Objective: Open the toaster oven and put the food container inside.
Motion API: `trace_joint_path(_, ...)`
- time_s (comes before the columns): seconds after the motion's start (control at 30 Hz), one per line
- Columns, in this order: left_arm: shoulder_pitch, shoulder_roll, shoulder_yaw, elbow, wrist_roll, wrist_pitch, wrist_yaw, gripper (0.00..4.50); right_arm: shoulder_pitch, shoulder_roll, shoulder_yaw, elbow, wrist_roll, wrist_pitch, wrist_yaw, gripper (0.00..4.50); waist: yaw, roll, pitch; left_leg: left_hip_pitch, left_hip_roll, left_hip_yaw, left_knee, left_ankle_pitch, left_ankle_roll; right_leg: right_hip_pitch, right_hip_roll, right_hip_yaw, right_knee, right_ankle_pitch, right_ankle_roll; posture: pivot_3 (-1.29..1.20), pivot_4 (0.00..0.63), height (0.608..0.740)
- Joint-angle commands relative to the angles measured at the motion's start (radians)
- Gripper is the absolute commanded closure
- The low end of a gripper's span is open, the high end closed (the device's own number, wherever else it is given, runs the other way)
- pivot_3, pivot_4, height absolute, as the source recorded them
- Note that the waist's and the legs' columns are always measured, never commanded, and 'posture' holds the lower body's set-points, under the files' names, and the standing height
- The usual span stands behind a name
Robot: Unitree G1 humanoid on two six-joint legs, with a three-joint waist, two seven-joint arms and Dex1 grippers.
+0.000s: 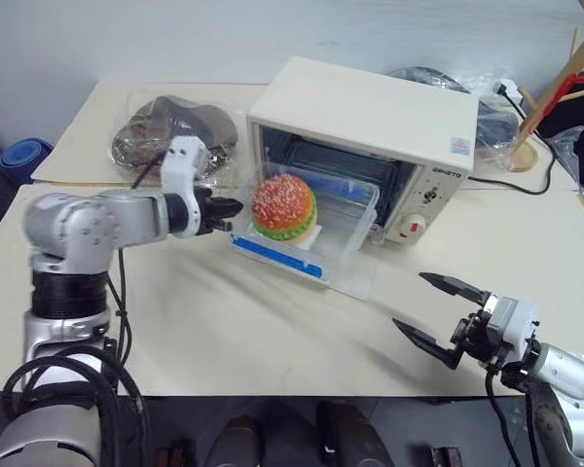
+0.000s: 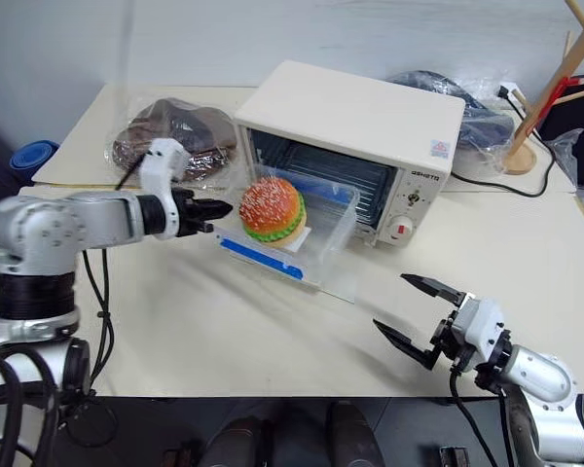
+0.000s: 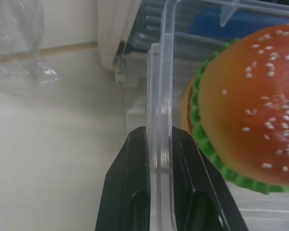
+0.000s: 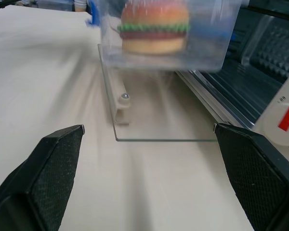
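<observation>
The cream-white toaster oven (image 1: 370,112) stands at the back of the table with its glass door (image 1: 355,282) dropped flat. The food container (image 1: 346,229), a clear clamshell with blue strips and a sesame-bun burger (image 1: 284,206) inside, hangs tilted just above that door, at the mouth of the oven. My left gripper (image 1: 232,209) is shut on the container's left wall; in the left wrist view the black fingers (image 3: 127,192) pinch the clear wall (image 3: 161,96). My right gripper (image 1: 438,311) stands open near the table's front right, empty, facing the door and container (image 4: 168,29).
A clear plastic bag of dark brown items (image 1: 165,131) lies at the back left. Behind the oven on the right are a dark bag (image 1: 492,112), a wooden stand (image 1: 550,97) and a black cable (image 1: 511,180). The knob panel with the red button (image 1: 414,226) faces front.
</observation>
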Motion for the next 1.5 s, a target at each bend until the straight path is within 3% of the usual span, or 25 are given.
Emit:
trace_joint_path(0.03,-0.046,-0.023,-0.008,0.022,0.078,-0.063,-0.031,4.28,0.025,0.014,-0.021,-0.050,0.006,-0.036,-0.024,0.00,0.002,0.000,0.000,0.000,-0.001,0.000,0.000,0.000,0.000,0.000,-0.001,0.000,-0.001,0.000,0.000,0.00,0.150,0.740)
trace_joint_path(0.07,-0.049,-0.035,-0.011,0.025,0.090,-0.066,-0.039,4.28,0.034,0.017,-0.021,-0.051,0.005,-0.042,-0.028,0.00,0.002,0.000,0.000,0.000,-0.001,0.000,0.000,0.000,0.000,0.000,-0.001,0.000,-0.001,0.000,0.000,0.00,0.150,0.740)
trace_joint_path(0.27,-0.066,-0.111,0.035,0.006,0.097,-0.046,-0.078,2.42,0.062,0.024,-0.006,-0.067,-0.003,-0.046,-0.050,0.00,0.015,0.000,0.000,0.000,-0.001,0.000,0.001,0.000,0.001,0.000,-0.002,0.000,0.000,0.000,0.000,0.00,0.150,0.740)
trace_joint_path(0.4,-0.054,-0.090,0.116,-0.033,0.069,-0.063,-0.137,1.23,0.063,0.003,0.018,-0.143,0.009,0.036,-0.084,0.00,0.019,0.000,0.000,0.000,-0.001,0.000,0.001,0.000,0.001,0.000,-0.001,0.001,-0.001,0.000,0.000,0.00,0.150,0.740)
trace_joint_path(0.53,0.047,0.052,0.136,-0.110,0.066,-0.174,-0.359,1.23,0.053,-0.061,0.056,-0.259,0.034,0.191,-0.107,0.00,0.013,0.000,0.000,0.001,-0.001,0.001,0.001,0.000,0.000,0.000,-0.001,0.001,0.000,0.000,0.000,0.00,0.150,0.740)
trace_joint_path(0.57,0.085,0.095,0.134,-0.125,0.072,-0.219,-0.434,1.21,0.049,-0.071,0.064,-0.284,0.037,0.229,-0.120,0.41,0.012,0.001,0.000,0.001,0.000,0.000,0.000,0.000,0.000,0.000,-0.001,0.001,0.000,0.000,0.000,0.00,0.150,0.740)
trace_joint_path(0.7,0.340,0.270,0.087,-0.144,0.180,-0.596,-0.842,2.04,0.008,-0.122,0.145,-0.355,0.020,0.378,-0.145,1.48,0.007,0.001,0.000,0.001,0.000,0.000,0.000,0.001,-0.001,0.000,-0.002,0.000,-0.002,0.000,-0.001,0.00,0.150,0.740)
trace_joint_path(0.8,0.435,0.294,0.054,-0.102,0.240,-0.751,-0.958,2.98,-0.047,-0.125,0.190,-0.352,0.002,0.441,-0.169,2.51,0.018,0.001,0.000,0.001,0.000,0.000,0.000,0.001,0.000,0.001,-0.002,0.000,-0.003,-0.001,-0.002,0.00,0.150,0.740)
trace_joint_path(0.93,0.413,0.143,-0.105,-0.054,0.360,-0.891,-0.948,4.25,-0.234,-0.108,0.270,-0.219,-0.062,0.468,-0.154,3.91,0.046,0.001,0.000,0.001,-0.003,-0.002,0.003,-0.001,0.006,0.004,-0.005,-0.002,-0.005,0.000,-0.001,0.00,0.150,0.740)
trace_joint_path(1.0,0.356,0.048,-0.115,0.014,0.396,-0.921,-0.882,4.50,-0.315,-0.082,0.283,-0.146,-0.112,0.456,-0.193,4.44,0.053,0.001,0.000,-0.002,-0.005,-0.002,0.006,-0.003,0.012,0.004,-0.006,-0.002,-0.005,0.001,0.001,0.00,0.150,0.740)
trace_joint_path(1.23,0.229,-0.133,-0.133,0.195,0.473,-0.987,-0.775,4.50,-0.504,-0.019,0.300,0.052,-0.217,0.386,-0.240,4.44,0.038,0.000,0.000,-0.007,-0.004,0.002,0.013,-0.004,0.011,0.000,-0.004,-0.002,-0.001,0.002,0.004,0.00,0.150,0.740)
trace_joint_path(1.5,0.111,-0.261,-0.084,0.374,0.529,-1.070,-0.619,4.50,-0.624,0.065,0.313,0.211,-0.299,0.318,-0.302,4.44,0.026,0.000,0.000,-0.007,-0.003,0.003,0.014,-0.004,0.011,-0.001,-0.004,-0.002,0.000,0.003,0.005,0.00,0.150,0.740)
